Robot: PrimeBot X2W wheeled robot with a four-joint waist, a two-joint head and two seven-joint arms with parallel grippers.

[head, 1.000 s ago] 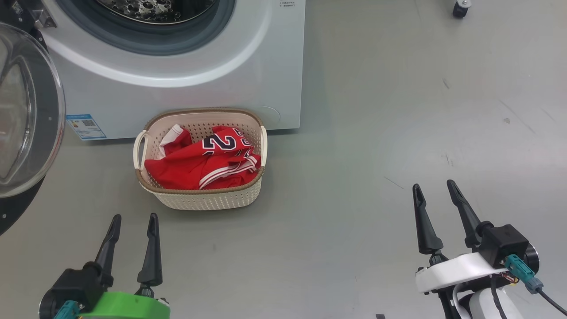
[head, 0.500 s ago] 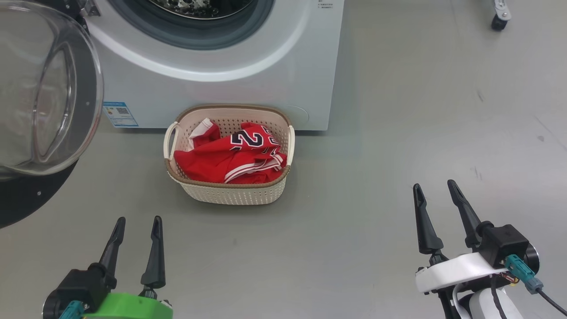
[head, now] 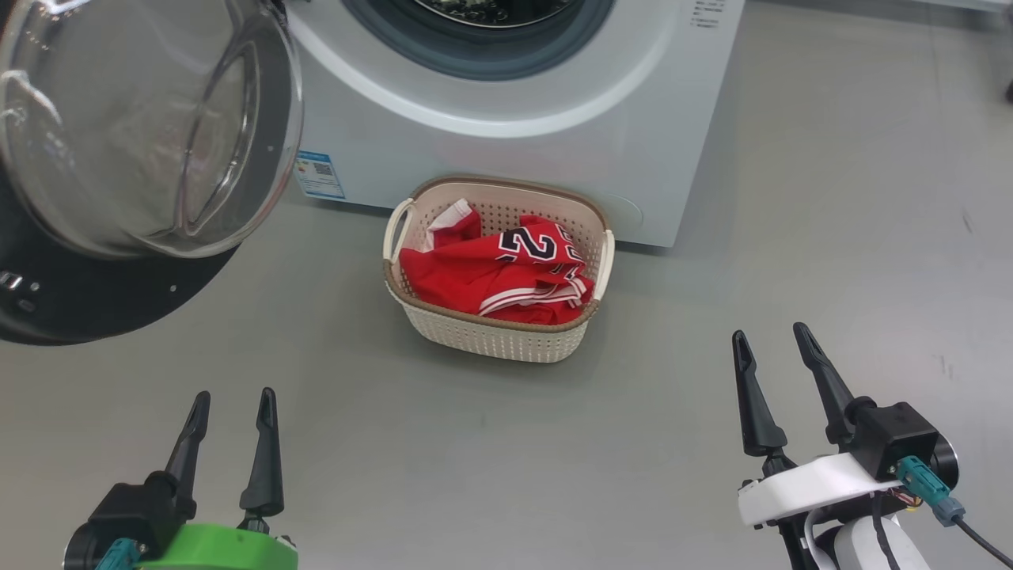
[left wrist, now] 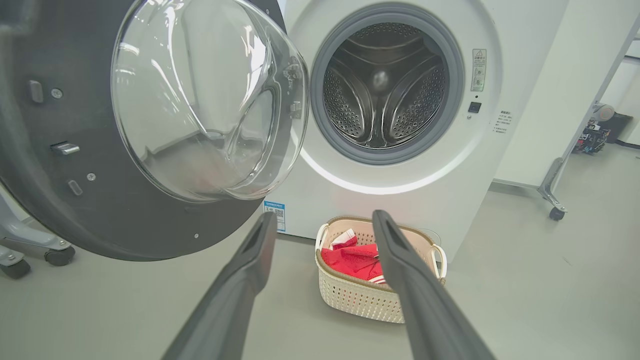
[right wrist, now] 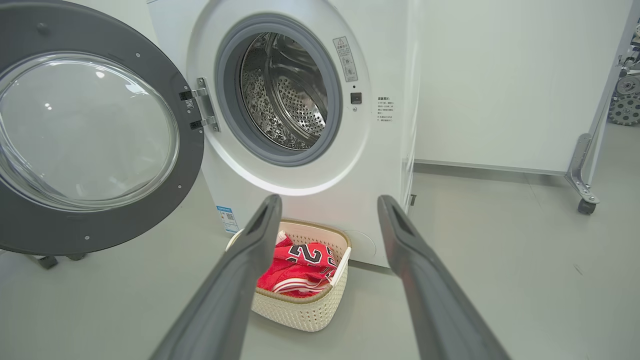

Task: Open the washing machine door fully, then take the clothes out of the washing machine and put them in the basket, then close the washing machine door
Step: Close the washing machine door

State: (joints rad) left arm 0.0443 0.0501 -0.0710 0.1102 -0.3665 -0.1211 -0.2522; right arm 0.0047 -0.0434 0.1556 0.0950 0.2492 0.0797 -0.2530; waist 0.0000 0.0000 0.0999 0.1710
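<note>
- Black, long and tapered, the two fingers of the left end effector [head: 234, 392] stand spread wide above a green mount. They grip nothing and touch nothing.
- On a white mount, the right end effector [head: 769, 328] has its fingers parted just as wide, also bare.
- Under both lies a smooth, matt grey floor [head: 554, 459] with faint scuffs.
- Ahead of the two end effectors and between them, well apart from each, sits the basket [head: 491, 346]. It is cream perforated plastic, a rounded rectangle with a brown woven-look rim and a loop handle at each side.
- Inside it the clothes [head: 475, 273] lie crumpled: red jersey fabric with white trim stripes and navy numbers edged in white.
- Just behind the basket stands the washing machine [head: 506, 150], smooth and white. A small blue label [head: 320, 174] sits low on its front, toward the left end effector's side.
- Ahead of the left end effector, the washing machine door [head: 119, 305] hangs swung open, with a wide glossy black rim around a bulging clear glass bowl [head: 142, 119].
- Farthest off, a grey rubber seal [head: 475, 67] rings the round perforated steel drum [left wrist: 385, 95].
</note>
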